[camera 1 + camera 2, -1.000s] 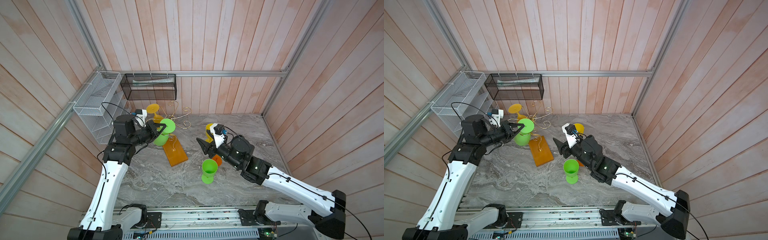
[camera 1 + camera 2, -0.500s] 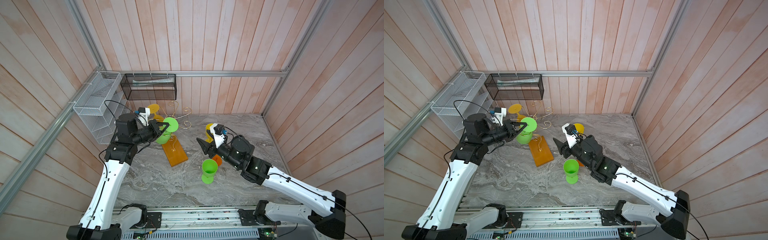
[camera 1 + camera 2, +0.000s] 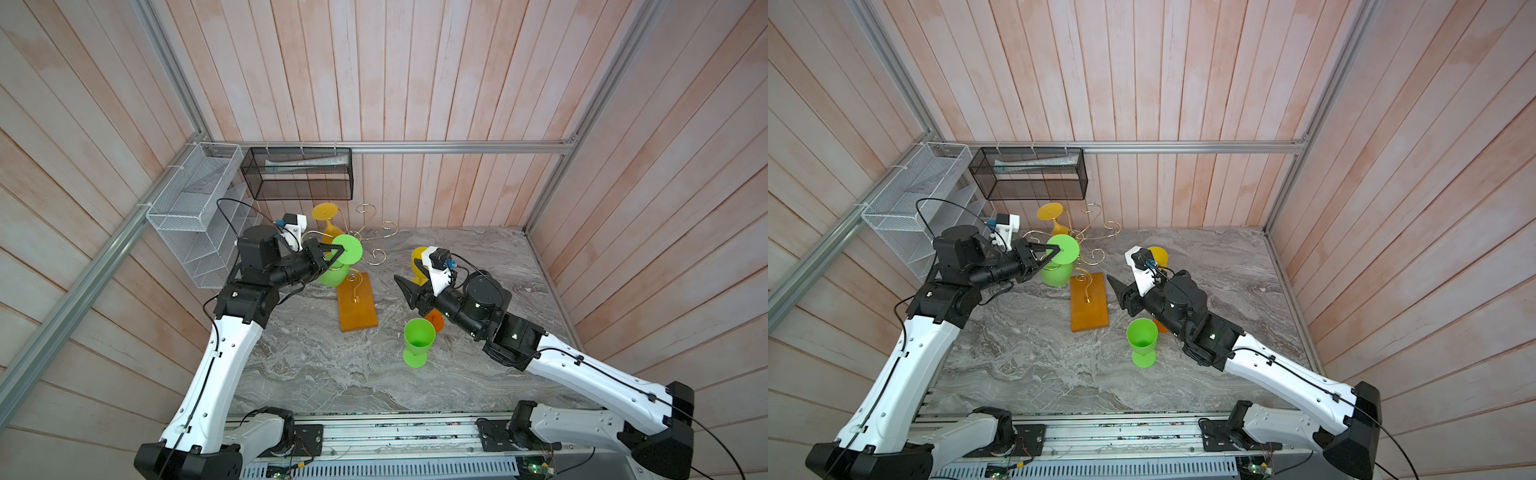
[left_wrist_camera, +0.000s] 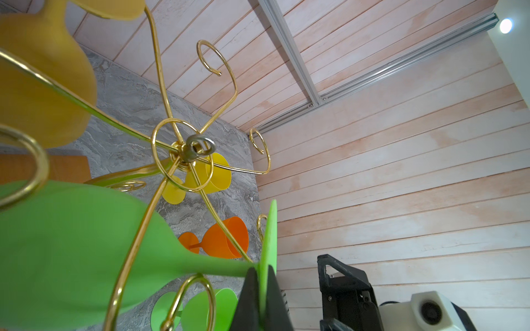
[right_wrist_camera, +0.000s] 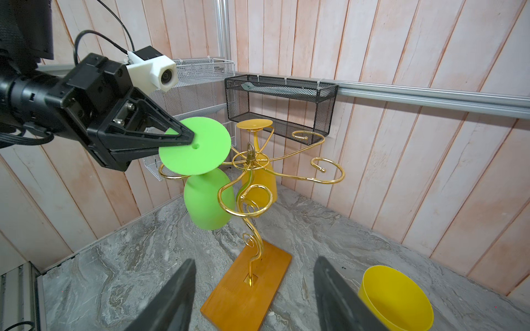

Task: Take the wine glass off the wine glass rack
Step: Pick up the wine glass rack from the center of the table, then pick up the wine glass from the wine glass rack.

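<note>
Green wine glass [image 5: 206, 200], foot pinched by left gripper [image 5: 186, 140], left of centre, apparently not yet off rack [image 5: 246, 286]; right gripper [image 3: 409, 291] parted, empty.

No text, label, brand, number or sign can be read in any view. Anything printed on the pale packet [image 3: 305, 163] in the black mesh basket [image 3: 299, 189] is too small to tell.

Looking down from above, the orange glass [image 3: 435, 322] is almost wholly hidden behind the right arm [image 3: 482, 299]. The yellow glass [image 3: 417, 262] on the table is half covered by that arm's wrist camera [image 3: 438, 266]. In the left wrist view the green wine glass [image 4: 71, 243] is a blur running off the edge. What lies in the black mesh basket [image 3: 299, 189] I cannot make out.
</note>
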